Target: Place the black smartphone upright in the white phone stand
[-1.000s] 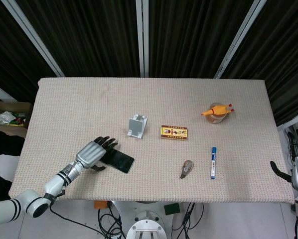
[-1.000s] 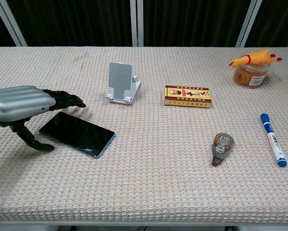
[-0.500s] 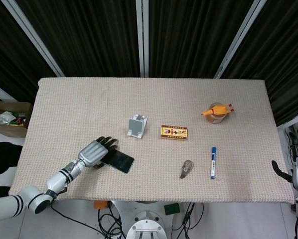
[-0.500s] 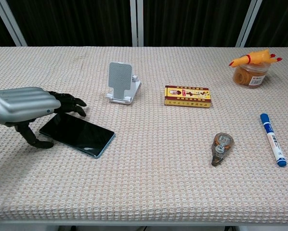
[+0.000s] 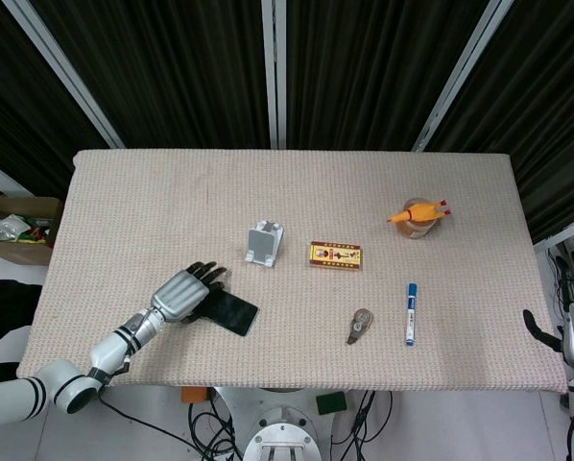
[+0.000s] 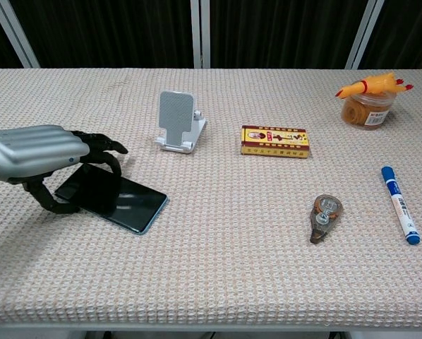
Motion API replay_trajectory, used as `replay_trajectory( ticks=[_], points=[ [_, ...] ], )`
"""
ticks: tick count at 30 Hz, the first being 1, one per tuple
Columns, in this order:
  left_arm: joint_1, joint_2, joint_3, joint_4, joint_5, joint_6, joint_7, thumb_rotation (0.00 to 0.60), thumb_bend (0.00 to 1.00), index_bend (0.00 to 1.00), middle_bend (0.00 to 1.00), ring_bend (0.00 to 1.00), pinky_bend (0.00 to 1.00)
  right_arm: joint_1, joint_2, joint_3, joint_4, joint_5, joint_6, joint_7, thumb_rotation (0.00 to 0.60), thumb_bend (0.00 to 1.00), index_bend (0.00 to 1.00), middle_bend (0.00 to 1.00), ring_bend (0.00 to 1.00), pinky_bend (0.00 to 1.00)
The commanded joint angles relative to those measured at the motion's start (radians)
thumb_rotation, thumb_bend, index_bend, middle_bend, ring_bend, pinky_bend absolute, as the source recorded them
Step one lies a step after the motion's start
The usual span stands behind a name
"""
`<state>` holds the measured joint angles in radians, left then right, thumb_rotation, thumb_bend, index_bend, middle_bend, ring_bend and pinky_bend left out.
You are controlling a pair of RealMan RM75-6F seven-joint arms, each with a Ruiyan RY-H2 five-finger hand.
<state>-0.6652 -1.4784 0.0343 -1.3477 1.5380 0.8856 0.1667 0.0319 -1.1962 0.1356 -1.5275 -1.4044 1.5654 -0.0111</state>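
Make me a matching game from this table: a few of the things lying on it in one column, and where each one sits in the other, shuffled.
Things:
1. flat black smartphone
2. white plastic phone stand
3. blue-capped white marker pen
4. yellow rubber chicken toy

Places:
A. lying on top of a small round jar
B. near the right edge, beside the correction tape roller
C. under the fingers of the left robot hand
D. standing empty, left of the red and yellow box

Pairs: 1-C, 2-D, 3-B, 4-A

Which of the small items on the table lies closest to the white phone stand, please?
The yellow-and-red box, lying flat just to the right of the white phone stand; the correction tape, blue marker and rubber chicken sit farther away.
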Motion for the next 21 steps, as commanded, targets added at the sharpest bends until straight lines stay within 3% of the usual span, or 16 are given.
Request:
replay_trajectory(
  ticks=[1, 12, 17, 21],
  points=[
    [0.007, -0.005, 0.01, 0.018, 0.028, 0.033, -0.032, 0.6, 0.28, 0.65, 0.13, 0.02, 0.15, 0.0, 0.0, -0.001, 0.0, -0.002, -0.002, 0.001, 0.6, 0.29, 0.0, 0.0, 0.0, 0.0],
    [0.017, -0.008, 0.02, 0.047, 0.079, 0.112, -0.095, 0.6, 0.35, 0.71, 0.37, 0.12, 0.21, -0.002, 0.0, -0.002, -0.003, -0.008, -0.003, 0.002, 0.6, 0.29, 0.0, 0.0, 0.0, 0.0],
    [0.018, -0.013, 0.021, 0.06, 0.098, 0.141, -0.117, 0.6, 0.35, 0.72, 0.53, 0.25, 0.36, -0.004, 0.001, -0.001, -0.005, -0.01, -0.001, 0.005, 0.6, 0.29, 0.0, 0.0, 0.0, 0.0],
    [0.019, -0.008, 0.018, 0.061, 0.106, 0.16, -0.113, 0.6, 0.35, 0.73, 0.6, 0.29, 0.4, -0.004, 0.002, 0.0, -0.005, -0.012, 0.001, 0.007, 0.6, 0.29, 0.0, 0.0, 0.0, 0.0]
  ],
)
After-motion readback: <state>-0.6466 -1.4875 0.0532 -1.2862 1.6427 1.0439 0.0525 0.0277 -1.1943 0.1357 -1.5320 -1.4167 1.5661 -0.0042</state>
